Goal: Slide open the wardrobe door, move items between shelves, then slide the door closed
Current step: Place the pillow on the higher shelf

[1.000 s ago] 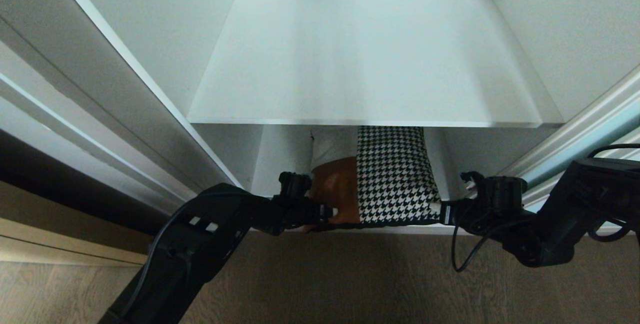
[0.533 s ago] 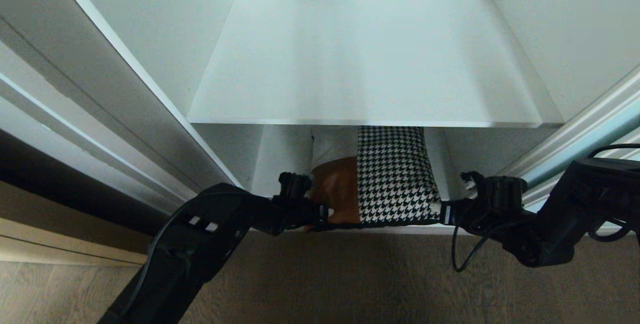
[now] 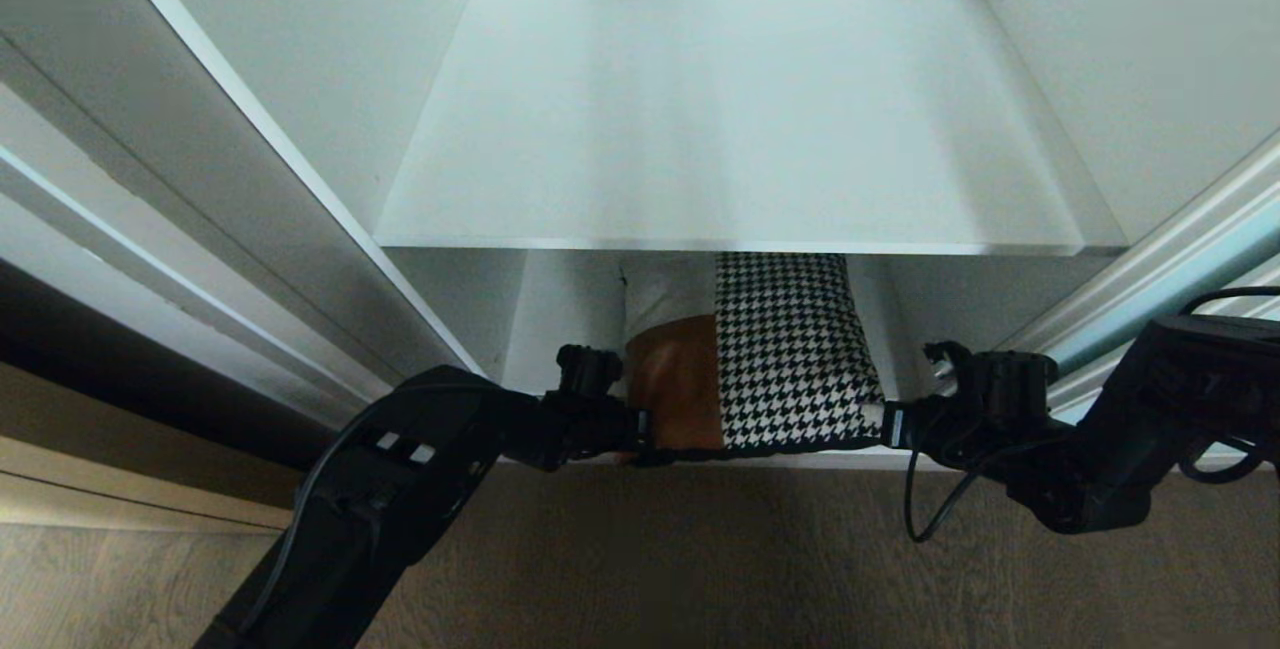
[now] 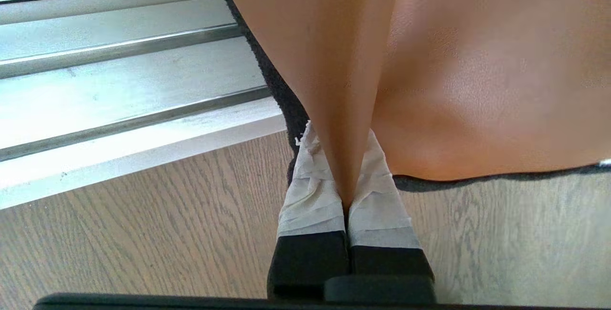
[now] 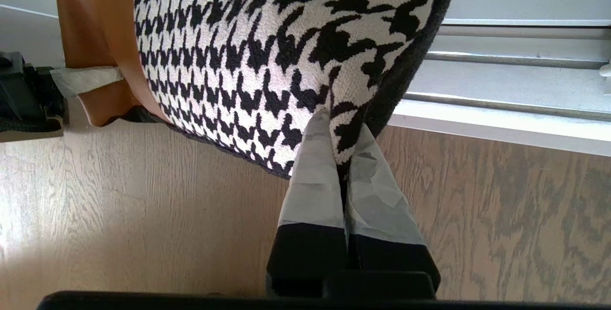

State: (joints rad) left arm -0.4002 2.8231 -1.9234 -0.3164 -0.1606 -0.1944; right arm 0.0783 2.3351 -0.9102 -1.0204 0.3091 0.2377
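Observation:
The cushion (image 3: 790,349) lies on the wardrobe's bottom shelf (image 3: 560,319), under the bare white upper shelf (image 3: 730,129). Its tan leather part is on the left and its houndstooth part on the right. My left gripper (image 3: 645,426) is shut on a pinched fold of the leather (image 4: 477,61) at the front left corner, the taped fingers (image 4: 310,190) pressed together on it. My right gripper (image 3: 880,424) is shut on the houndstooth corner (image 5: 267,37) with its black edge. The sliding wardrobe door (image 3: 1200,264) stands pushed aside at the right.
Wood-grain floor (image 3: 700,569) runs in front of the wardrobe. The silver door track (image 4: 119,90) lies along the wardrobe's front edge, just beside the cushion's corners. White side walls (image 3: 330,59) close the compartment on both sides. More door frames (image 3: 120,259) stand at the left.
My left gripper's fingers have closed on the cushion's leather corner. The right gripper keeps its grip and neither arm has shifted.

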